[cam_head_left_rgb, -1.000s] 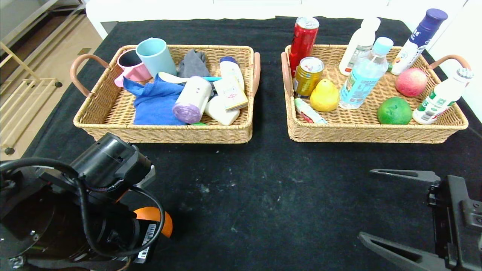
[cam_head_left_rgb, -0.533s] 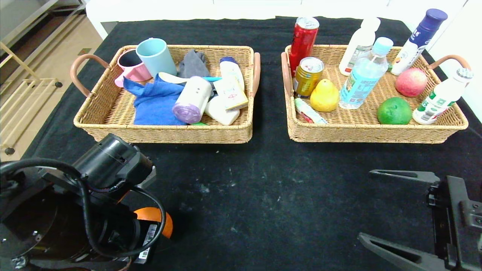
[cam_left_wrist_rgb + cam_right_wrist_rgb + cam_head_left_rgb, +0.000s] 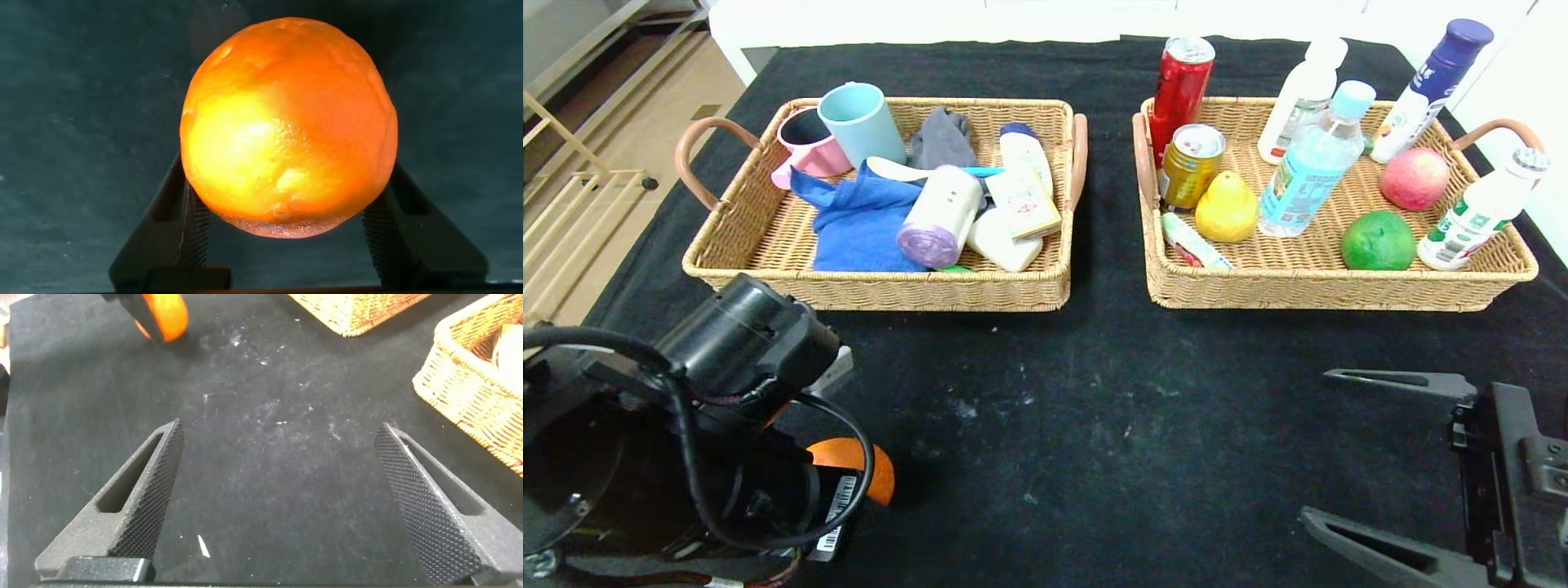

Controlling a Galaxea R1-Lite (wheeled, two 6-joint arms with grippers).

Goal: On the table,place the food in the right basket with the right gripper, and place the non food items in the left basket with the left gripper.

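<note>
Your left gripper (image 3: 282, 237), two long black fingers on a black cylindrical wrist with looping cable, sits low at the near left corner of the black-draped table (image 3: 1094, 425), its fingers clamped on either side of the dimpled orange (image 3: 288, 126) (a food item, mind you, in the left claw). From the head view you see only a sliver of that orange (image 3: 870, 474) peeking out beside the wrist.

Your right gripper (image 3: 278, 506) hovers over the near right part of the tabletop, fingers spread wide with nothing between them.

The tan wicker left basket (image 3: 768, 245) along the far left edge holds the purple-topped roll in a white sleeve (image 3: 938, 217) and the small flat yellow-edged card box (image 3: 1025, 204). The tan wicker right basket (image 3: 1331, 286) holds the yellow pear-shaped fruit (image 3: 1226, 208), the clear bottle with pale blue cap (image 3: 1313, 163) and the toothpaste tube (image 3: 1192, 242).
</note>
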